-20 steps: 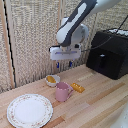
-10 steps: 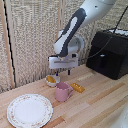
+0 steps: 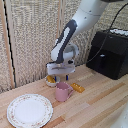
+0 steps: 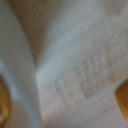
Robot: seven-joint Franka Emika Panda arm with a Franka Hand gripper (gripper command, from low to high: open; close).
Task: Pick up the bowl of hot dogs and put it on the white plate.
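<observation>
In the exterior view my gripper (image 3: 60, 77) hangs low over the wooden table, right beside and partly in front of the hot dog bowl (image 3: 50, 79). The bowl is a small white one with yellow-orange hot dogs (image 3: 50, 78) in it, partly hidden by the hand. The two dark fingers stand apart, with the bowl's right rim between them. The white plate (image 3: 29, 110) with a reddish rim pattern lies at the front, on the exterior view's left. The blurred wrist view shows the bowl's white rim (image 4: 20, 75) with a yellow-orange piece (image 4: 2, 102) very close.
A pink mug (image 3: 62, 91) stands just in front of the gripper, between bowl and plate. A loose elongated yellow-orange food piece (image 3: 77, 87) lies beside the mug. A black box (image 3: 110, 52) stands at the back right. A woven screen (image 3: 30, 40) backs the table.
The gripper has come down to just beside the bowl. Nothing on the table has moved.
</observation>
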